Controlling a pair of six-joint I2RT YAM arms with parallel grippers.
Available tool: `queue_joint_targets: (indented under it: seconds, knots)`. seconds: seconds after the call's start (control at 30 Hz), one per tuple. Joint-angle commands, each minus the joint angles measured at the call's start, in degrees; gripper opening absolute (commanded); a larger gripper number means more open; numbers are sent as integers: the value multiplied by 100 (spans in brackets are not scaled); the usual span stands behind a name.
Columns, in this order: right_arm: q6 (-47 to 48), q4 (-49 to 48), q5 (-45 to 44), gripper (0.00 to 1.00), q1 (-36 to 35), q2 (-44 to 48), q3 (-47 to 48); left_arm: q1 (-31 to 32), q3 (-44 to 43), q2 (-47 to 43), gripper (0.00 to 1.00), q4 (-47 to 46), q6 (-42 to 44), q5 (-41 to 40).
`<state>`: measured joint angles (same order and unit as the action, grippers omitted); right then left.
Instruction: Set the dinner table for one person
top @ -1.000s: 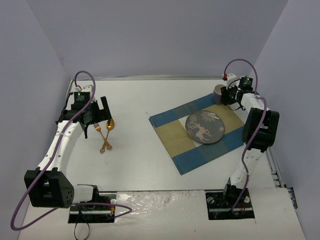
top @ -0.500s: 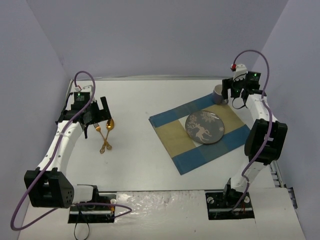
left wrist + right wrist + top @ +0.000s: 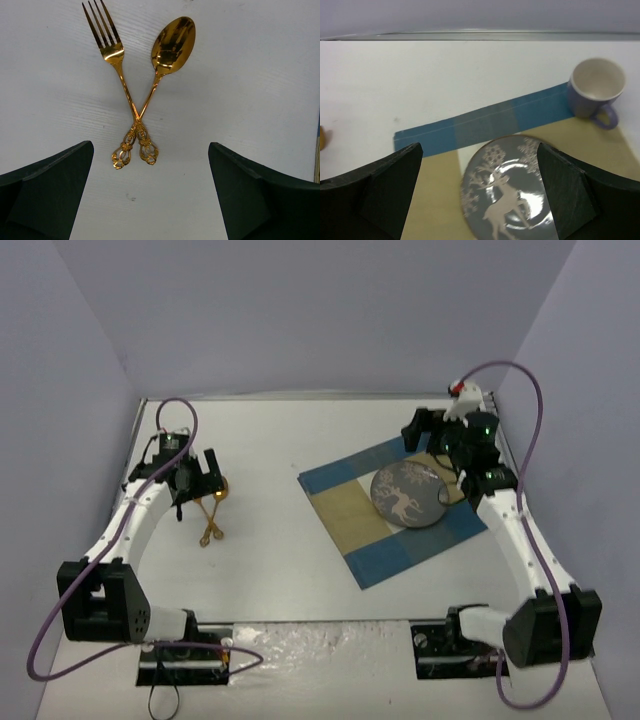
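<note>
Beneath the wide left gripper (image 3: 198,478), ornate gold fork (image 3: 122,82) and spoon (image 3: 170,47) cross, seemingly touching; right gripper (image 3: 480,147) wide.

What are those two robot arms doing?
They're setting a table for dinner. The left hand hangs open over a gold fork and spoon lying crossed on the white table, holding neither. The right hand is open above a reindeer plate on a blue-and-beige placemat, with a purple cup at the mat's far corner.
</note>
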<state>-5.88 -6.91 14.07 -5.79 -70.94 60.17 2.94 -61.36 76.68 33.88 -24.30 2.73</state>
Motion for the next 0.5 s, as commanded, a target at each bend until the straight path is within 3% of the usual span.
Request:
queue_joint_targets:
  seconds: [0.0, 0.2, 0.47]
  knots:
    - [-1186, -791, 373, 96, -208, 1067, -723, -10, -146, 232, 97, -68, -212, -346]
    - [-1416, -810, 654, 97, -275, 2167, -1673, -42, -241, 747, 92, -80, -307, -437]
    - [-1460, -555, 942, 98, -282, 2993, -2141, -172, -454, 1414, 83, -68, -594, -546]
